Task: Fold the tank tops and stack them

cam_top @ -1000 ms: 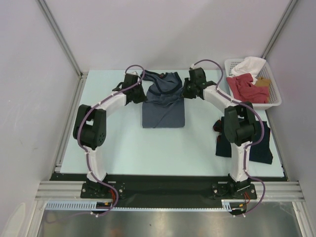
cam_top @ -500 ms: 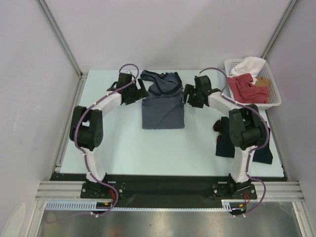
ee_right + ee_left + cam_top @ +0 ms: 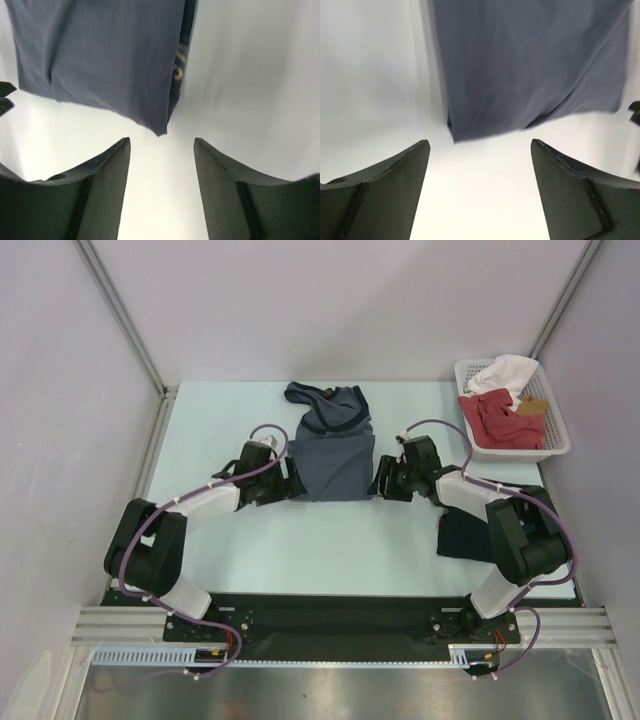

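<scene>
The left tool [image 3: 480,150] sits low over the tabletop [image 3: 220,420], just short of the near left corner of the slate top [image 3: 335,455]. Its fingers are spread wide and hold nothing; pale tabletop shows between them. The slate top lies in the middle of the tabletop as a folded rectangle, its far end bunched and rumpled. A strip of white lettering shows along its right edge in the right wrist view. The right tool [image 3: 161,145] faces the near right corner of the top, apart from the cloth. Its fingers are parted, less widely, and also hold nothing. The navy top [image 3: 462,537] lies near the right front edge, partly hidden under the right arm. At the far right corner a basket [image 3: 520,453] holds a red garment [image 3: 500,420] and a white garment [image 3: 505,372].
</scene>
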Action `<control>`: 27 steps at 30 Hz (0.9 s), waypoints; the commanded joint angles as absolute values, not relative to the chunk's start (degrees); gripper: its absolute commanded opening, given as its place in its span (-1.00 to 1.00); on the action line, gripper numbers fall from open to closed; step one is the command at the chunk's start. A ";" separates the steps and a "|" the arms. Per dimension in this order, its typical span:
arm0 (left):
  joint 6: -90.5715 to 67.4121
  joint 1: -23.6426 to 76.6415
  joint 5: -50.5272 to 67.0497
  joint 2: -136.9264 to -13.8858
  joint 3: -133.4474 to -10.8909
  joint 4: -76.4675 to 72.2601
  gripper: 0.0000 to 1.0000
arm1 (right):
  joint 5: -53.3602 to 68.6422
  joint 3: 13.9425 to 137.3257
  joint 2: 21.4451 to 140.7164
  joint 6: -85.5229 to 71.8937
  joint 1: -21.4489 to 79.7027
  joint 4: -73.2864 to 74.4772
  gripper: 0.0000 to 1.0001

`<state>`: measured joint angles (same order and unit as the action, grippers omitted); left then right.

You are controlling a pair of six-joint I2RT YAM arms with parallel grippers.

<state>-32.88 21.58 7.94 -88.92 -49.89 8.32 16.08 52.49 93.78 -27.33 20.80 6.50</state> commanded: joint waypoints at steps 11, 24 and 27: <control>-28.04 25.05 2.47 -87.01 -43.06 0.52 0.67 | 10.73 53.70 96.24 -23.03 26.89 3.77 -0.10; -23.91 25.05 1.67 -89.82 -47.02 2.90 0.13 | 6.85 53.96 97.29 -22.15 27.51 4.57 -1.00; -23.55 25.05 2.90 -91.14 -47.90 3.42 0.19 | 7.29 54.05 97.65 -22.15 27.51 4.57 -1.00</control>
<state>-25.41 24.75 1.17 -90.17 -45.28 4.01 7.94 52.42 96.95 -23.05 27.29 5.45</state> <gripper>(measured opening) 0.583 0.009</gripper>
